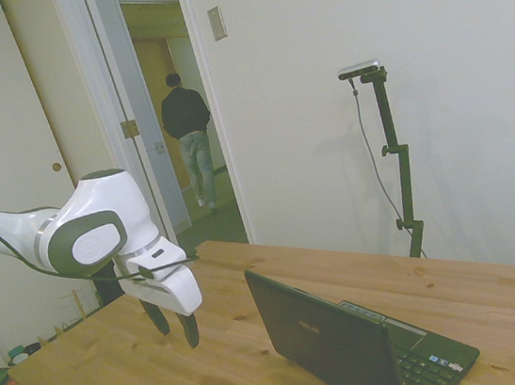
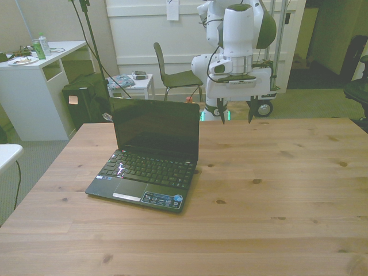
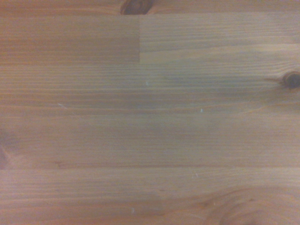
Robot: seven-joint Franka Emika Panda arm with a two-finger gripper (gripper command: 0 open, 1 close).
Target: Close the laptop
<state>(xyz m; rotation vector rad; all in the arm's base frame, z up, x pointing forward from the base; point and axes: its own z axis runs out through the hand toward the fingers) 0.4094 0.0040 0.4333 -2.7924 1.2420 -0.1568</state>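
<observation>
On the wooden worktop (image 2: 276, 172), toward the front view's left: laptop (image 2: 150, 154) sitting wide open, screen standing roughly upright, keyboard facing the camera there. From the side view, the glossy dark back of the lid with a small logo and part of the keyboard showing. Behind the lid, over bare wood near the far edge: gripper (image 2: 236, 112) hanging in the air, pointing down, jaws spread apart and grasping nothing at all. Well apart from the laptop, not touching anything. Wrist view confirms it, only plain wood grain and a couple of knots underneath. So, going by all this, very much the approach stage, closing not yet begun, lid at full tilt. Next move, as a guess: swing over to the back of the lid, get level with its top edge, then push it forward and down toward the keyboard. Probably best done gently and high on the lid, since a small light laptop like this could slide or tip instead of folding. Also a person (image 1: 189, 135) off in the doorway beyond, facing away.
</observation>
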